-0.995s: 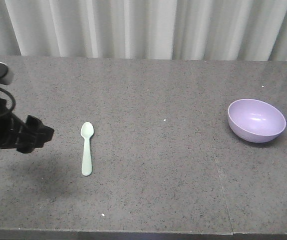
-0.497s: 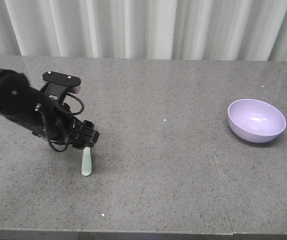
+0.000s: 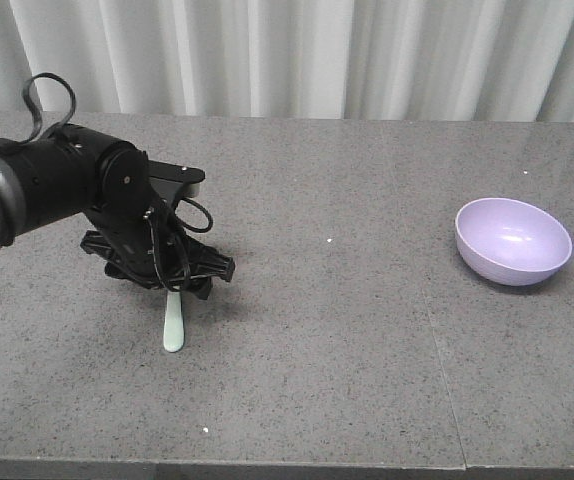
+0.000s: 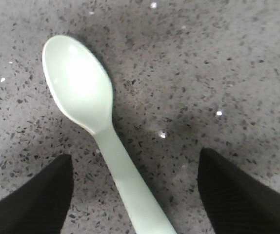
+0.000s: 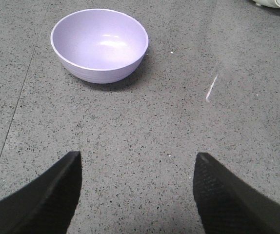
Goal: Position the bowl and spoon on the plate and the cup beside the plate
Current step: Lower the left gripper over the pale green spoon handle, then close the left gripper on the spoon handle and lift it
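Grey speckled tabletop (image 3: pixel 367 410) is lying bare along its near edge, leaving free room around the spoon (image 3: pixel 173 325) at the left, which is lying where it was a second ago. Meanwhile, the left pincer (image 3: pixel 174 284) has been swinging in from the left edge and is now hanging wide astride the handle, so a grasp is looking imminent. Farther right, the right pincer (image 5: pixel 135 195) is waiting wide, well short of the bowl (image 3: pixel 513 240). Plate and cup are not showing.

You see the spoon (image 4: pixel 87 114) lying scoop-up on the speckled grey tabletop (image 4: pixel 218 63), its handle passing between the spread fingers (image 4: pixel 35 202) of the left gripper (image 4: pixel 139 204), touching neither.
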You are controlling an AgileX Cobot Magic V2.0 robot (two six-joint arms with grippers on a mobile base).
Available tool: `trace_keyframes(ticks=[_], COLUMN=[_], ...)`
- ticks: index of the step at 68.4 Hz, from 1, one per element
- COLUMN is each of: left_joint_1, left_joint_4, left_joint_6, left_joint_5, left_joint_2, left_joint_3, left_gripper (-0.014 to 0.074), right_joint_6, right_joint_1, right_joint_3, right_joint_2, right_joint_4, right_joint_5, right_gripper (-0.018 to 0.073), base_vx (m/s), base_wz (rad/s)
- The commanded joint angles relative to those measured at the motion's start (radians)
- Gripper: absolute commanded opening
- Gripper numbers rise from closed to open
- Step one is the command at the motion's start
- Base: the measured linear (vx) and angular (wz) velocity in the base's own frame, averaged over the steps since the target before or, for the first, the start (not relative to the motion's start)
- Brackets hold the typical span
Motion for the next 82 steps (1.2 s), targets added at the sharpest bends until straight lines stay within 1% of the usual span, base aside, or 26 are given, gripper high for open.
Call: trace_keyframes(ticks=[1,8,15,25,38,43,48,68,76,82], left_joint_1=[-0.007,-0.007,-0.007,-0.007,-0.007,-0.007,-0.007,-0.007,-0.007,-0.007], left_joint_4=[0.003,0.012,0.047,0.105,0.105,0.103,0.095,0.096,0.096,0.096], left_joint_6=[-0.022,-0.023,-0.026,-0.068,-0.07,-0.07,-0.07,-0.07,-0.07,-0.07], left_joint_5=[-0.01,-0.007,0.007,0.024,0.025,0.025,0.025,0.039,0.039,0.038], left_joint_2=[-0.027,-0.016,-0.005,-0.001,0.0,0.0,0.0,0.0,0.0,0.0], left_joint_3=[-0.049,-0.056,-0.055,-0.055,-0.055,-0.055,-0.055,-0.055,-0.055,-0.055], left_gripper=[0.0463,0.0449,0.0449,0.0449,0.0449,0.0436,0.0401,0.0143,0.0089,0.0074], right_joint_6=[-0.009,-0.01,-0.01,-0.01,-0.01,-0.01,-0.01,-0.01,-0.01,-0.01], right_joint_1=[0.001,0.001,0.001,0.001,0.001,0.001,0.001,0.001,0.001,0.001], right_joint_3=[-0.035,-0.035,-0.035,-0.035,-0.035,-0.035,-0.035,-0.035,-0.035,-0.035], right_joint_2=[0.009,0.009,0.009,0.009,0.009,0.009,0.009,0.009,0.009,0.009], right_joint_4=[-0.008,-0.008,-0.008,-0.008,-0.008,-0.008,-0.008,-0.008,-0.008,-0.008], right_joint_5=[-0.054,-0.041,-0.033,-0.036,-0.036,-0.036,-0.036,-0.036,-0.036,-0.036], right_gripper=[0.0486,0.0486,0.0486,0.0486,0.0486,0.0486,0.0486,0.0486,0.0486,0.0486], base_vx=[0.0,0.0,0.0,0.0,0.0,0.0,0.0,0.0,0.0,0.0], base_wz=[0.0,0.0,0.0,0.0,0.0,0.0,0.0,0.0,0.0,0.0])
